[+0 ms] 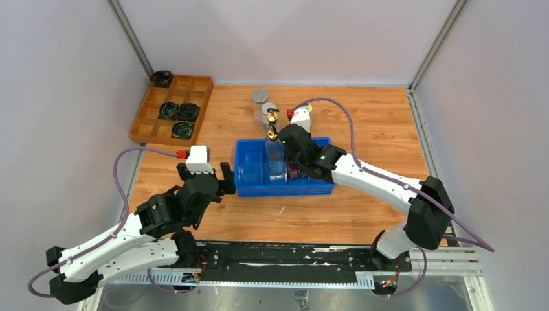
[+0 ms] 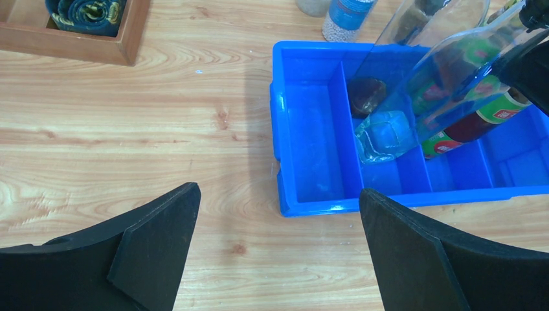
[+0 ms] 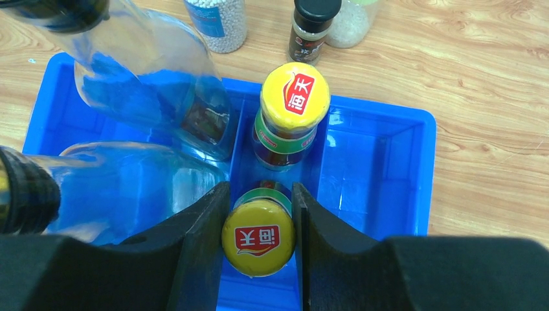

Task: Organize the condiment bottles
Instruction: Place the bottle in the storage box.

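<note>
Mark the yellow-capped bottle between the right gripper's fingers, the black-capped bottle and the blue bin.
yellow-capped bottle (image 3: 259,238): right wrist view, centre of its cap.
black-capped bottle (image 3: 317,8): right wrist view, top of its cap.
blue bin (image 3: 372,181): right wrist view, bare floor, right compartment.

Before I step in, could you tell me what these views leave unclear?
Top view: the right arm hides both yellow caps in the blue bin.
Right wrist view: whether the gripped yellow-capped bottle rests on the bin floor; its cap and the right gripper cover it.
Right wrist view: the bead jar has its lid cut off by the top edge.
Black-capped bottle: label print too small.
</note>
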Motion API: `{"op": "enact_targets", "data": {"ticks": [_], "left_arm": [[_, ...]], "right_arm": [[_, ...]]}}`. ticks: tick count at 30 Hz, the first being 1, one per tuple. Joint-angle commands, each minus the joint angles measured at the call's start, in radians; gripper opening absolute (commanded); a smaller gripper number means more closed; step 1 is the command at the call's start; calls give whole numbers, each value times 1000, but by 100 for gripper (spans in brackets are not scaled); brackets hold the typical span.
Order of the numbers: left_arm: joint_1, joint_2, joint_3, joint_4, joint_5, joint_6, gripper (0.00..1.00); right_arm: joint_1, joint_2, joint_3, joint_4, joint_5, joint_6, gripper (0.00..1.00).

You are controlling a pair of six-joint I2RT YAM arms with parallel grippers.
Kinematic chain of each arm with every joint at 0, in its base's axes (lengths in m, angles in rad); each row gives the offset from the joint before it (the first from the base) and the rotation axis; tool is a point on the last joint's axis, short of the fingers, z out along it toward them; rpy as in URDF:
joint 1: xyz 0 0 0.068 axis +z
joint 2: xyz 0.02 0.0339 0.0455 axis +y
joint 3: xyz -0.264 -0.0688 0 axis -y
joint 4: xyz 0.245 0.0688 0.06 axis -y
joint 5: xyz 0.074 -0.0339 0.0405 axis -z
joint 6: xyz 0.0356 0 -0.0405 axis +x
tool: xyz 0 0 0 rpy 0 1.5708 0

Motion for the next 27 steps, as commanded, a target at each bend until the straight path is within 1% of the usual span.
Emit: {"op": "enact_targets", "data": {"ticks": [1,4,7,12,27], "left_arm": [[-2,-1,-9,-7,-16,-10,99],[-2,-1,-6,-7,-16,-10,100],[-2,-1,-7,-8,-14,-10,99],[-1,-5,-10,-9,-10,-15,100],[-1,-8,-13,-9,-10,-21,99]], "right_arm": [[-6,-5,-9,21,38,21,39],[-6,-11,-7,8,39,25,44],[-6,-14,-10,3,33,26,44],[-5,-20,-15,-6,26,28,54],[-2,-60,-49,-22,23,44,54]]}}
